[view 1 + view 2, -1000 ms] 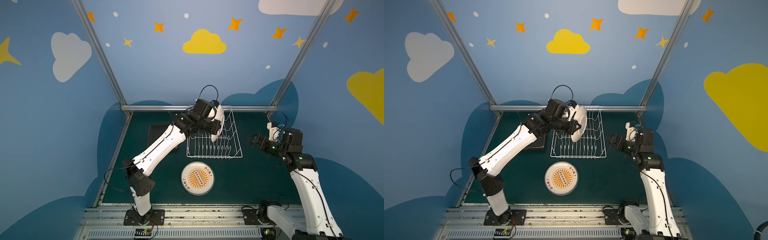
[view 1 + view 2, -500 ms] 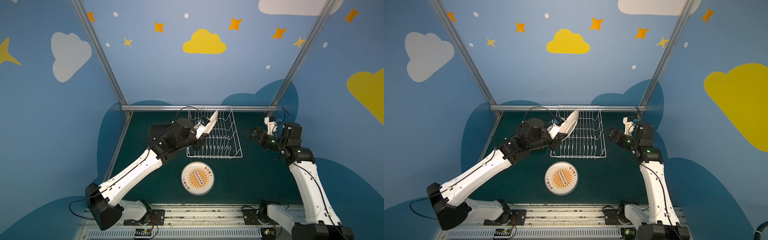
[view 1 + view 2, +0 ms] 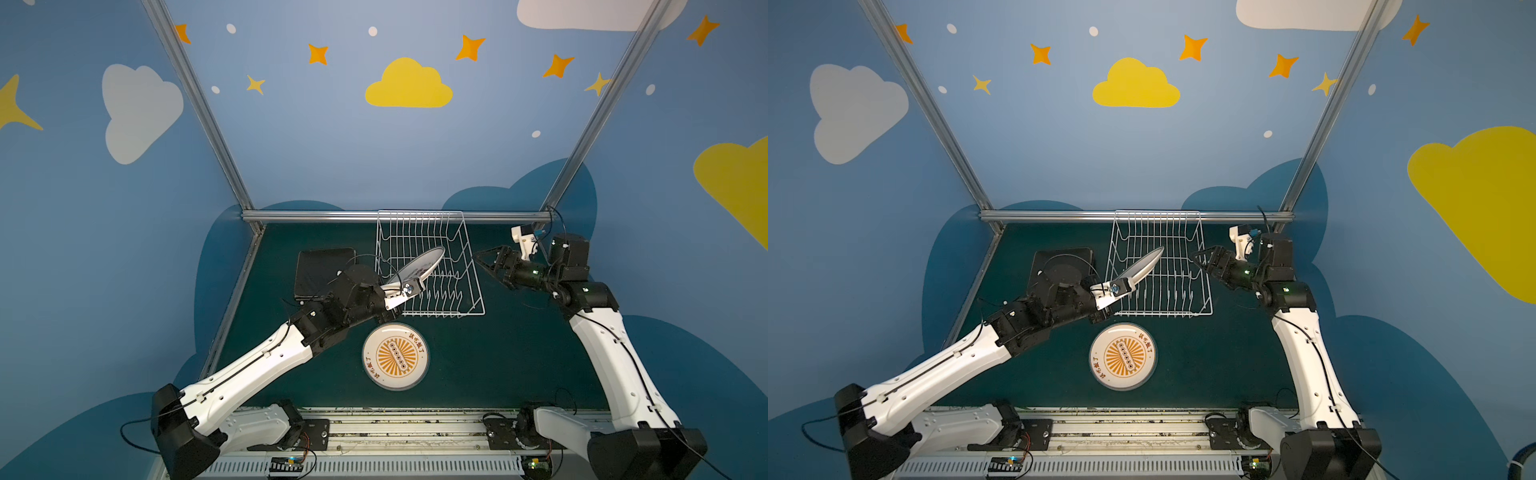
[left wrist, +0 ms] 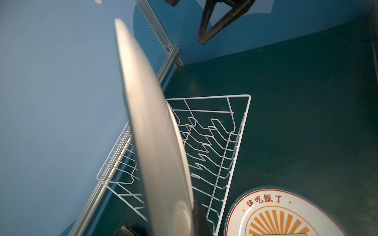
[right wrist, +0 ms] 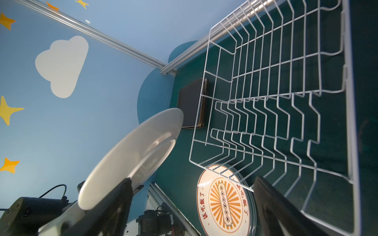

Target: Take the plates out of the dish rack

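Note:
The white wire dish rack [image 3: 440,316] [image 3: 1163,316] [image 4: 241,132] [image 5: 347,102] stands at the back of the green table, and no plates show in it. My left gripper [image 3: 390,291] [image 4: 184,214] is shut on the rim of a round white plate [image 3: 419,266] [image 3: 1142,266] [image 4: 153,132] [image 5: 133,155]. It holds that plate tilted above the rack's front left corner. My right gripper [image 3: 482,262] [image 3: 1198,259] [image 5: 191,183] hangs open and empty just right of the rack. A stack of round plates [image 3: 395,357] [image 3: 1123,357] [image 5: 225,202] with orange centres lies in front of the rack.
A stack of black square plates [image 3: 322,266] [image 5: 190,102] lies left of the rack, partly under my left arm. A metal rail [image 3: 316,216] runs along the back edge, right behind the rack. Blue walls close three sides.
My left arm has drawn the round plate out of the rack, leftward and toward the front, and tilted it flatter. My right gripper has shifted slightly toward the rack, still open.

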Motion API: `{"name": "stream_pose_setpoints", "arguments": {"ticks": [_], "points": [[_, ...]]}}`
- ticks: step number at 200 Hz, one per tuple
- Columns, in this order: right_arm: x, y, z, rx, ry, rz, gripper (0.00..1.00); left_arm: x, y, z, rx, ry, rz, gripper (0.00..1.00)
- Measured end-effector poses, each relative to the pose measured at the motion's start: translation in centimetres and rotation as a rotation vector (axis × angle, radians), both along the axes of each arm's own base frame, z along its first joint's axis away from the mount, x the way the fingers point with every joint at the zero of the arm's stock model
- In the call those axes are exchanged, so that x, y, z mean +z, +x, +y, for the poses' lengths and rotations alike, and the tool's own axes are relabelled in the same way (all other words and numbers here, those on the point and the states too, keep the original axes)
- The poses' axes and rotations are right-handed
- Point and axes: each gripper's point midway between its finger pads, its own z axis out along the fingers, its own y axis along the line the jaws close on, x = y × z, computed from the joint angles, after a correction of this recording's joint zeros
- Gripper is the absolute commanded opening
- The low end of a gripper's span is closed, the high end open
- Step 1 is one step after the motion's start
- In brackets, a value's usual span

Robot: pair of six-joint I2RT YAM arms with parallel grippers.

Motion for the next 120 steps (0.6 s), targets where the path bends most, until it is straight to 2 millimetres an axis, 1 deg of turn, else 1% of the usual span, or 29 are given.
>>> {"name": "stream_pose_setpoints", "arguments": {"ticks": [27, 52, 70, 95, 120], "points": [[0.3, -0.1, 1.4, 0.040, 0.006, 0.001, 0.92, -1.3, -0.2, -0.2, -0.026, 0.110, -0.108, 0.03], [-0.2, -0.3, 2.4, 0.069, 0.004, 0.021, 0.89, -2.5, -0.4, -0.6, -0.055, 0.215, -0.208, 0.03], [-0.9, -0.3, 3.1, 0.090, -0.001, 0.042, 0.86, -2.9, -0.3, -1.0, -0.072, 0.278, -0.280, 0.03], [-2.1, -0.3, 4.0, 0.118, -0.011, 0.083, 0.79, -3.4, -0.2, -1.6, -0.095, 0.346, -0.362, 0.03], [-3.8, -0.6, 4.8, 0.145, -0.021, 0.155, 0.69, -3.7, 0.0, -1.9, -0.104, 0.397, -0.416, 0.03]]}}
